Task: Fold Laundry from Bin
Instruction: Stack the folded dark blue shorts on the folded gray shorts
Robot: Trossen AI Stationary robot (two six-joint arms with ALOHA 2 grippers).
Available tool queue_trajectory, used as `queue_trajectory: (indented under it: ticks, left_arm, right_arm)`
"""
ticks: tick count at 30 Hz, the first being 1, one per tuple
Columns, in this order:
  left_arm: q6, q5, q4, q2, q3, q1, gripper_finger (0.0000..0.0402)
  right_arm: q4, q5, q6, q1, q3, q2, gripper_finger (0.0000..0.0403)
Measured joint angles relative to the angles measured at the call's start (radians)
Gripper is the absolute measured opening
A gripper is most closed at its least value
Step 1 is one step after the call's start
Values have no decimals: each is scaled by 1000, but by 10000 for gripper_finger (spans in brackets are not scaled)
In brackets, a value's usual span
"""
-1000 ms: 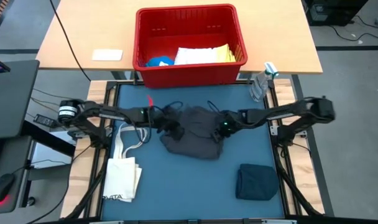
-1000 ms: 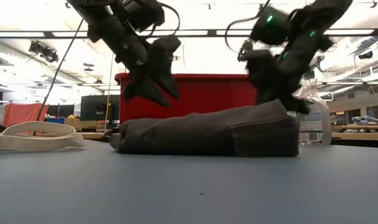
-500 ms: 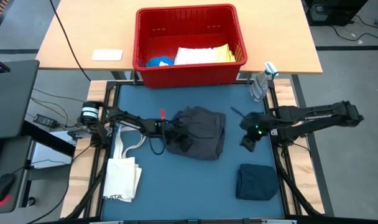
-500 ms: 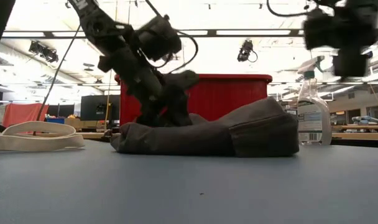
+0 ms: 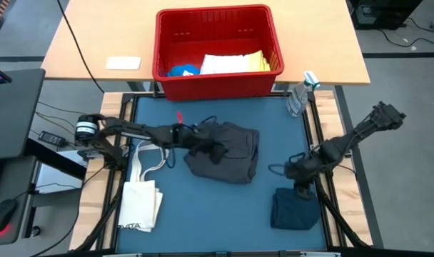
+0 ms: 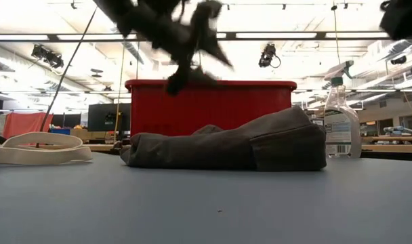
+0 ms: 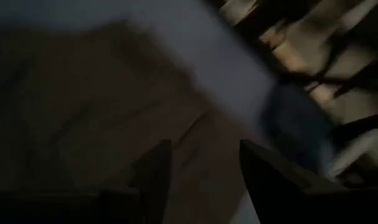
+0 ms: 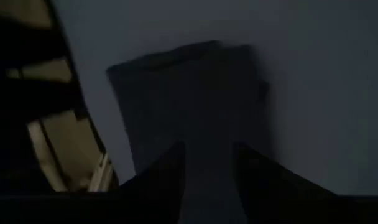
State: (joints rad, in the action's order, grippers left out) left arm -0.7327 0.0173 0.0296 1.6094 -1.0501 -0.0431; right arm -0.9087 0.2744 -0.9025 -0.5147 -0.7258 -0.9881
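A dark grey piece of laundry (image 5: 228, 153) lies folded and flat on the blue mat in the middle of the table; in the low view it is a low mound (image 6: 226, 146). My left gripper (image 5: 215, 148) hovers open above its left part, raised clear of it (image 6: 192, 51). A folded navy piece (image 5: 295, 208) rests on the mat at the near right. My right gripper (image 5: 300, 182) stands open above its far edge, nothing between its fingers (image 8: 209, 180). The red bin (image 5: 217, 78) stands at the far edge with white, yellow and blue pieces inside.
A cream tote bag (image 5: 142, 193) lies at the near left of the mat, with its handles toward the left arm. A clear spray bottle (image 5: 300, 91) stands at the far right corner. Bare mat shows along the near edge between the tote and the navy piece.
My right gripper has left the grey cloth's right part and swung toward the table's right and near edge, rising and turning to point down over the navy piece. My left gripper dipped onto the grey cloth's left part, then rose clear. The grey cloth has stayed in place.
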Motion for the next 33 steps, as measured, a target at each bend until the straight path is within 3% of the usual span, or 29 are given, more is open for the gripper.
queue_trajectory:
  ticks: [4,9,14,16,23,27,33]
  left_arm:
    - [106,-4,-4,-71,-77,36,192]
    - [286,-2,-79,-103,-166,125,192]
    - [282,21,-110,-80,-168,213,192]
    - [278,58,-140,-69,-165,236,192]
    - [218,95,-171,-58,-165,275,192]
    - [183,95,-179,-58,-165,297,192]
    - [128,95,-236,-58,-165,329,192]
  right_arm:
    - [85,-32,131,-100,0,-59,163]
    - [156,-76,264,-162,0,-133,220]
    - [207,-74,326,-206,0,-207,292]
    - [237,-97,429,-225,-1,-249,311]
    - [225,-219,927,-215,-108,-434,320]
    - [258,-154,999,-166,-154,-512,320]
    - [291,-74,1075,-119,-121,-658,320]
